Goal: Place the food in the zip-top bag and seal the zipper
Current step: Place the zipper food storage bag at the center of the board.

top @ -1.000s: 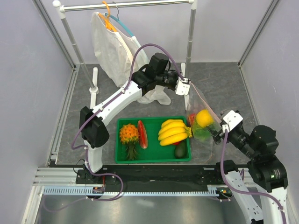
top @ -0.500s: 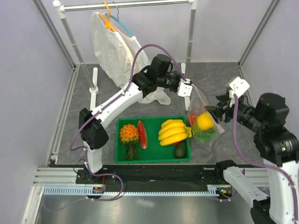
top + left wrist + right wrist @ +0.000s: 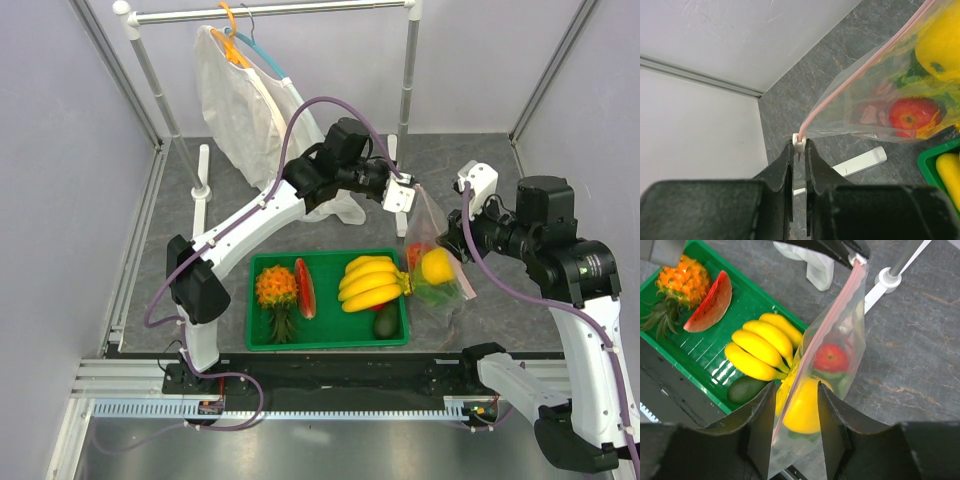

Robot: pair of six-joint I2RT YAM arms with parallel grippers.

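Note:
The zip-top bag (image 3: 437,250) hangs tilted beside the tray's right end, with the yellow fruit (image 3: 437,265), red tomato (image 3: 413,254) and green lettuce (image 3: 432,291) inside. My left gripper (image 3: 406,195) is shut on the white slider at the top end of the pink zipper (image 3: 860,72); its jaws pinch it in the left wrist view (image 3: 799,143). My right gripper (image 3: 451,238) is open in the right wrist view (image 3: 796,390). Its fingers straddle the zipper (image 3: 826,332) above the yellow fruit (image 3: 805,412), without touching it. The tomato (image 3: 831,358) lies beyond.
A green tray (image 3: 330,341) holds a banana bunch (image 3: 370,282), pineapple (image 3: 276,290), watermelon slice (image 3: 304,288) and avocado (image 3: 386,322). A white garment (image 3: 245,105) hangs on the rack at the back. White rack feet (image 3: 200,190) stand on the grey mat.
My right arm has lifted from the bag's lower end, swung up and back, and come in over the bag with open jaws. The left gripper has shifted slightly right, still holding the bag.

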